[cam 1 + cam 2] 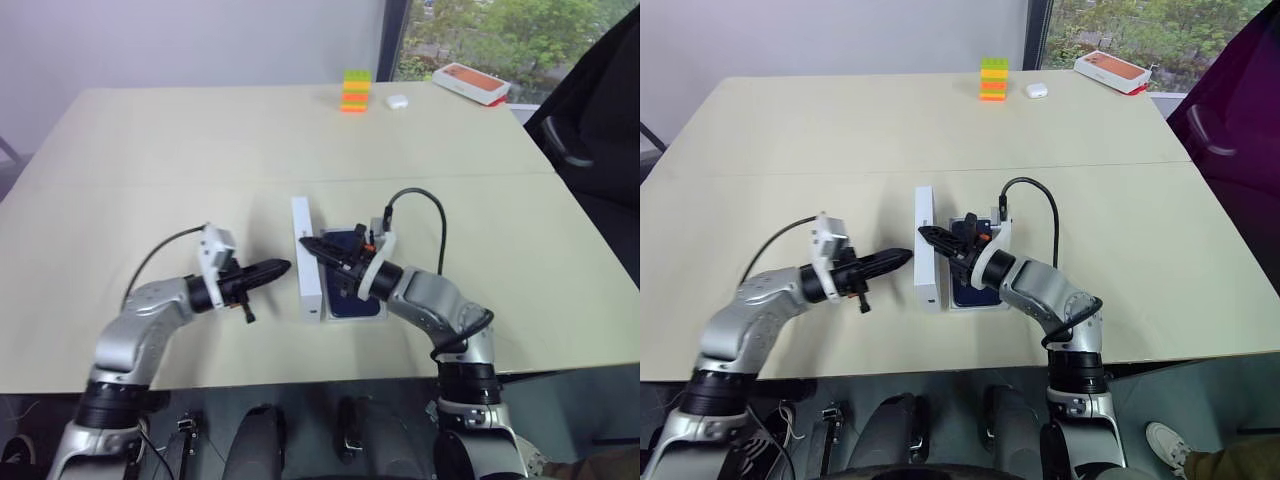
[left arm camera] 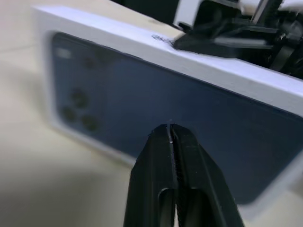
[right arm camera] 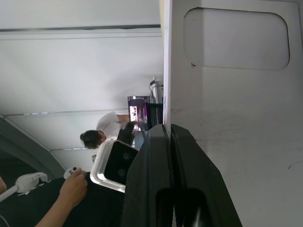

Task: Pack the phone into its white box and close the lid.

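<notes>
Lid [image 1: 307,262]: standing on edge on the table [image 1: 150,180], printed face towards the left gripper [image 1: 283,267].
Left gripper: fingers pressed together, empty, just beside the lid.
Right gripper [image 1: 308,243]: fingers pinching the lid's upper rim.
Phone [image 1: 352,300]: lying flat under the right gripper.

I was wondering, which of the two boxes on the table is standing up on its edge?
The white lid between the two grippers, standing on its long edge; the orange-topped box at the far corner lies flat.

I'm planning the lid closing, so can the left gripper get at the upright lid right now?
Probably yes. The left gripper, shut, points at the lid and its printed face across bare table; the right gripper pinches its top edge, off that path.
</notes>
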`<state>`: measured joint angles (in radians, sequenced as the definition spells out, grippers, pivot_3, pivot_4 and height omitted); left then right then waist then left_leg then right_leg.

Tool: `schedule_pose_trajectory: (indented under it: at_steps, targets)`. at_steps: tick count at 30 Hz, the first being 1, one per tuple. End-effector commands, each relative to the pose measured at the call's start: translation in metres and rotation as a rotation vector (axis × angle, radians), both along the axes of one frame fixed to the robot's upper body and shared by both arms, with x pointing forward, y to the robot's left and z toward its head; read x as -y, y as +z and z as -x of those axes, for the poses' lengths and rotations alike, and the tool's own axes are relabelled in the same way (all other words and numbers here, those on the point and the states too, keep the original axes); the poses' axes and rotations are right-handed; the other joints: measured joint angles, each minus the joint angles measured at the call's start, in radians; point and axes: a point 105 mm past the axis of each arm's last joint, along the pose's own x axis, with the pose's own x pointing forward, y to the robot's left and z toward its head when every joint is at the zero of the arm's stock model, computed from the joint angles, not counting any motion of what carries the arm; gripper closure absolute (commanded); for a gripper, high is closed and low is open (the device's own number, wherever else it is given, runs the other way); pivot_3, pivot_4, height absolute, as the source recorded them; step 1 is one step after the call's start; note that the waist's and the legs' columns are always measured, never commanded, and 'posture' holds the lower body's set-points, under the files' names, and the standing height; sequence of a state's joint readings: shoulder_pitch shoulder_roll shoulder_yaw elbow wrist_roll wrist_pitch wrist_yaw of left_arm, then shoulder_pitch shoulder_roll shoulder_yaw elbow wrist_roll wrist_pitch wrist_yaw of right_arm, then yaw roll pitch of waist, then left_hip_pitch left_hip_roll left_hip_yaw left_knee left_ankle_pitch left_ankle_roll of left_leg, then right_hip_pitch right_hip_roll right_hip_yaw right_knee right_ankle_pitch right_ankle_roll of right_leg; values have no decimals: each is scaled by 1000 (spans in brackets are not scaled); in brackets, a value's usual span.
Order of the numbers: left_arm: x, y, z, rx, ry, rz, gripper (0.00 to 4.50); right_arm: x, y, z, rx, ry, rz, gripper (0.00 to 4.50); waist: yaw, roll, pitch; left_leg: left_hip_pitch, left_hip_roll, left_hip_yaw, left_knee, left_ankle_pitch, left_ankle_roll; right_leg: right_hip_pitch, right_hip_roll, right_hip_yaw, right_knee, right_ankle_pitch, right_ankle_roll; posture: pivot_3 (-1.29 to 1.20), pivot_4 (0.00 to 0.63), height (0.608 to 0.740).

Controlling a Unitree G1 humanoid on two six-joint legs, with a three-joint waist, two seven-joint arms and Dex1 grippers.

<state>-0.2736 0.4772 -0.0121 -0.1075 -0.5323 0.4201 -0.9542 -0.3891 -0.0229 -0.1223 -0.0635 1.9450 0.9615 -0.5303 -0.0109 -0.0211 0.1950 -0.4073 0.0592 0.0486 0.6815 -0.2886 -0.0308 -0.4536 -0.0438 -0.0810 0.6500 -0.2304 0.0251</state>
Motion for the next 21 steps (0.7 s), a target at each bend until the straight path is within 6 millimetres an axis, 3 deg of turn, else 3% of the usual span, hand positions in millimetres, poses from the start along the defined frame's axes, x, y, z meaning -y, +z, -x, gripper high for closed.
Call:
schedule_pose_trajectory:
  at_steps: [1,4,6,10,13,18,21]
  targets:
    - [10,12,-5,71,-21,4,4466,2,16,8,83,19,-21,4500,-1,0,0,0,0,0,0,0,0,0,0,0,0,0,0,0,150,740]
    - [20,13,-4,74,-47,19,4466,5,16,10,97,15,-28,4500,-2,0,0,0,0,0,0,0,0,0,1,0,0,0,0,0,150,740]
    - [24,12,-2,72,-58,20,4500,8,16,10,106,14,-13,3911,-2,0,0,0,1,0,0,0,0,0,1,0,0,0,0,0,150,740]
    - [30,11,1,58,-71,39,4500,15,14,12,147,31,49,2197,0,0,0,0,1,0,0,0,0,0,1,0,0,0,0,0,150,740]
    - [36,11,1,55,-81,49,4500,28,17,10,196,30,90,652,1,0,0,0,0,0,1,0,0,1,0,0,0,0,0,0,150,740]
    - [48,13,-2,61,-91,69,4500,65,24,11,373,83,276,652,3,0,0,0,-3,0,1,0,0,1,-1,0,-1,0,0,0,150,740]
    - [60,11,-4,48,-115,85,4500,112,27,-10,514,36,554,652,8,0,0,0,-5,-1,1,0,0,2,-2,0,-1,0,1,0,150,740]
